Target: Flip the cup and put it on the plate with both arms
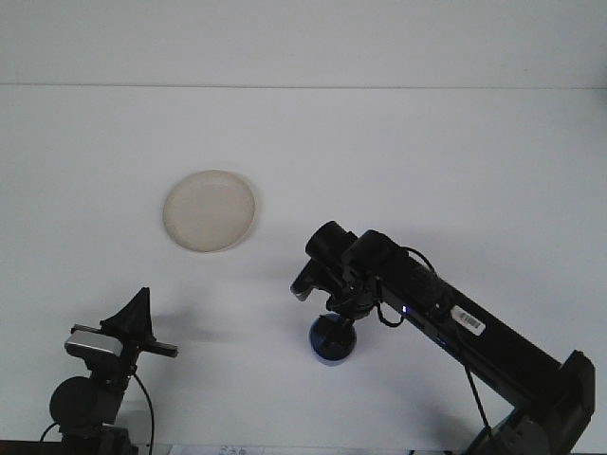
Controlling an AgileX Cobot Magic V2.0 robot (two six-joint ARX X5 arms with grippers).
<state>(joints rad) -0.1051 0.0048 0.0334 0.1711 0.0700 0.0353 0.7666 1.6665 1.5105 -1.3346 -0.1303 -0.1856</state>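
Table (474, 161) holds one cup (332, 345), one plate (209, 210).

I see a matt white table (474, 161) that looks smooth, and a cream plate (209, 210) with a dull, faintly grainy face. The cup (332, 341) looks like glossy blue plastic; both arms read as matt black.

The cup (331, 344) is blue and small. It sits low in the front view, a little right of the middle, on the white desk (455, 161). The dark fingers of the right arm reach into its open mouth, and its rim shows around them. It stands upright. The plate (209, 210) is round, pale cream, with a shallow raised rim. It lies flat and bare, well apart from the cup, up and to the left.
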